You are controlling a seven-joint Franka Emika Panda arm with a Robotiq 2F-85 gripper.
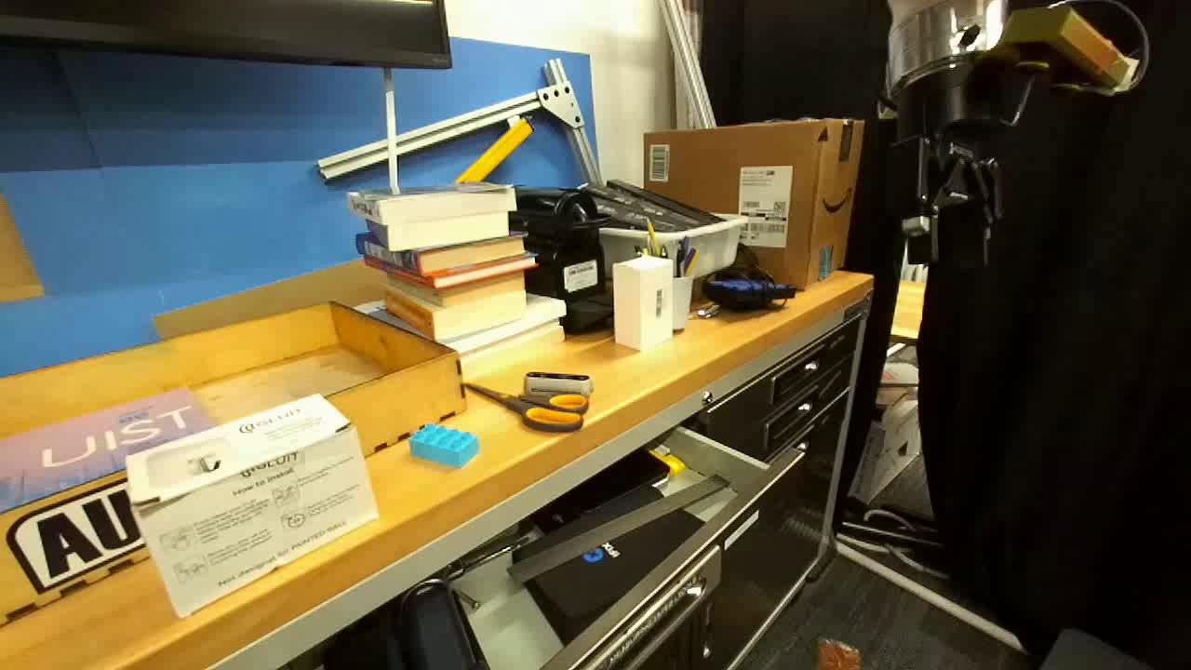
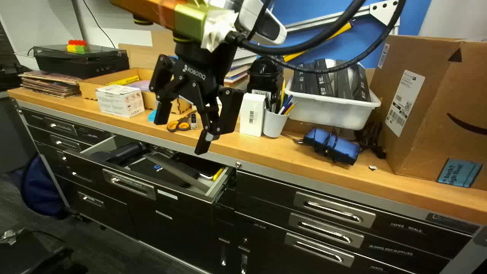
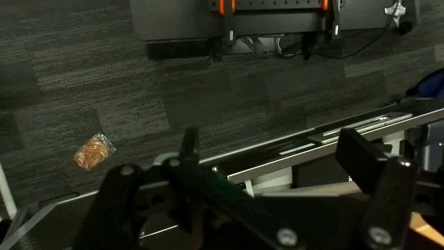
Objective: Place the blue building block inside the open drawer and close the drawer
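Observation:
The light-blue building block lies on the wooden worktop near its front edge, between the white box and the scissors. It also shows partly behind a gripper finger in an exterior view. It is out of sight in the wrist view. The wide grey drawer under the worktop is pulled open; it also shows in an exterior view and in the wrist view. My gripper is open and empty, in the air above worktop height and away from the block. Its spread fingers also show in the wrist view.
The drawer holds a black box, a grey strip and a yellow item. Scissors, a white carton, a wooden tray, a book stack and a pen cup stand on the worktop. A cardboard box stands at one end.

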